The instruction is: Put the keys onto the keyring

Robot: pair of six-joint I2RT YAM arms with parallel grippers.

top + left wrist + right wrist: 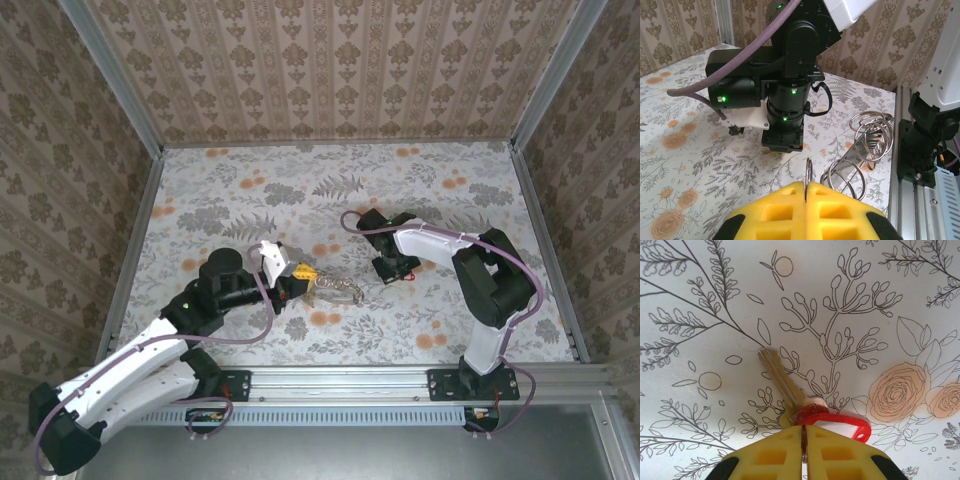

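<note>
The keyring [340,292] is a bunch of linked silver wire rings held up over the flowered tablecloth at centre. My left gripper [303,272] is shut on one thin ring [809,172], which stands edge-on between the yellow pads [775,210]; the other rings [869,131] trail off to the right. My right gripper [393,270] points down at the cloth just right of the rings. It is part open over the red-headed key [810,407], whose silver blade [780,374] points away up-left, close over the cloth. A red loop tag [852,426] hangs beside the head. A yellowish edge [785,418] peeks from under it.
Patterned walls close the table on three sides. An aluminium rail [340,380] carrying both arm bases runs along the near edge, and it lies just right of the rings in the left wrist view [900,165]. The right arm's wrist [785,100] stands close in front of my left gripper.
</note>
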